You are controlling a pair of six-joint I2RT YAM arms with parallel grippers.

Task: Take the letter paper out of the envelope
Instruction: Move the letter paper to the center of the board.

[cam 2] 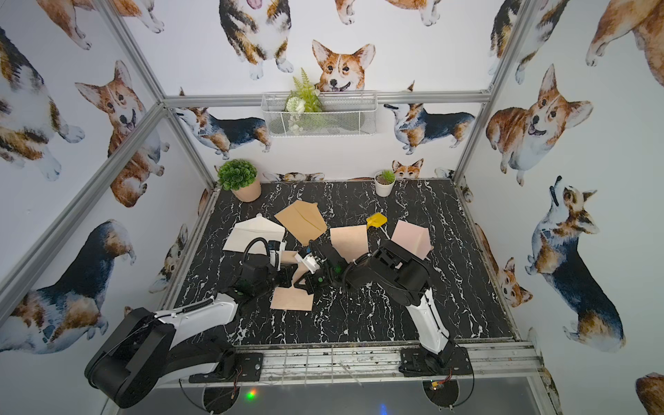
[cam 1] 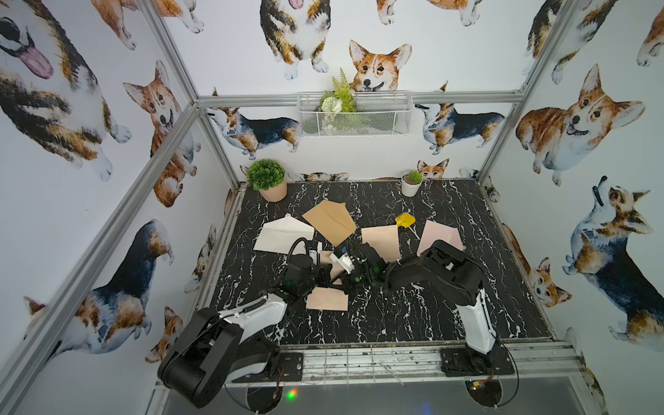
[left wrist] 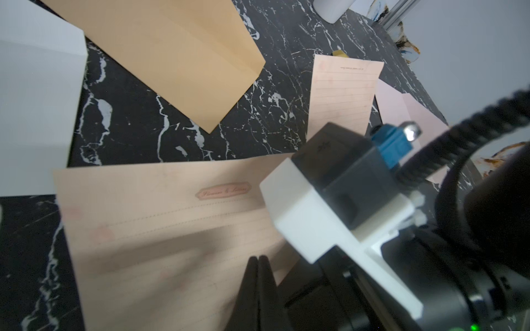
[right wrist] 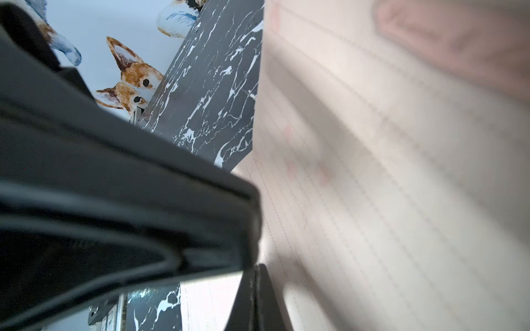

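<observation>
Our left pincer (left wrist: 257, 259) and right pincer (right wrist: 256, 268) are each pressed together, meeting over the letter paper (cam 1: 327, 299) on the tabletop (cam 1: 395, 323). We cannot tell whether either pinches it. A kraft envelope (cam 1: 330, 222) lies beyond.

Robot test cell, aluminium frame (cam 1: 467, 97), corgi-print walls (cam 1: 377, 68) (staged decor), marble-look table (cam 1: 395, 316)
</observation>
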